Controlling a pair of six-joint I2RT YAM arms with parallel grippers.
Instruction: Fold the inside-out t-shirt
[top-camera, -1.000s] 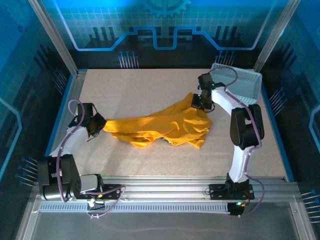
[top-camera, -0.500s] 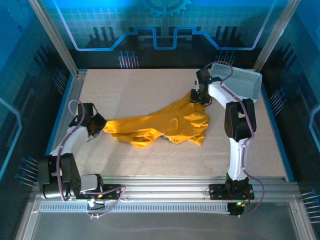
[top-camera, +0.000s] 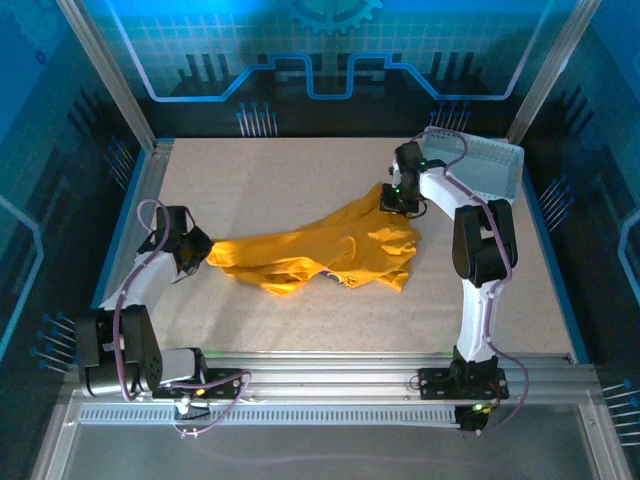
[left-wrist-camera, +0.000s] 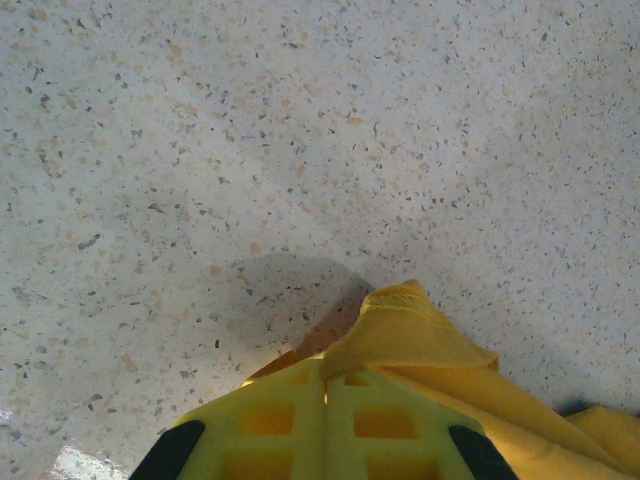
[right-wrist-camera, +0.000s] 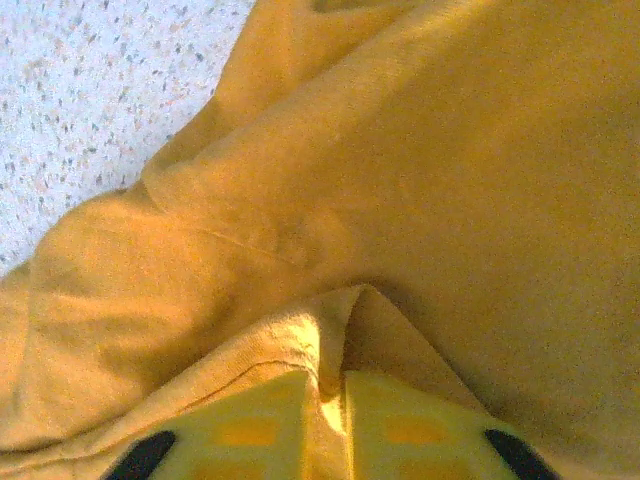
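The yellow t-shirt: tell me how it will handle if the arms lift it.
Probably floppy: the t-shirt lies crumpled in loose folds, so it should sag between the left end effector and right end effector. Likely light: thin pinched folds hold it. Pushed, it would likely bunch, not slide.

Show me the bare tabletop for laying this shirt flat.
Free: the table between t-shirt and back edge, and the near strip before the front rail. Crowded: far right corner, with basket and right arm.
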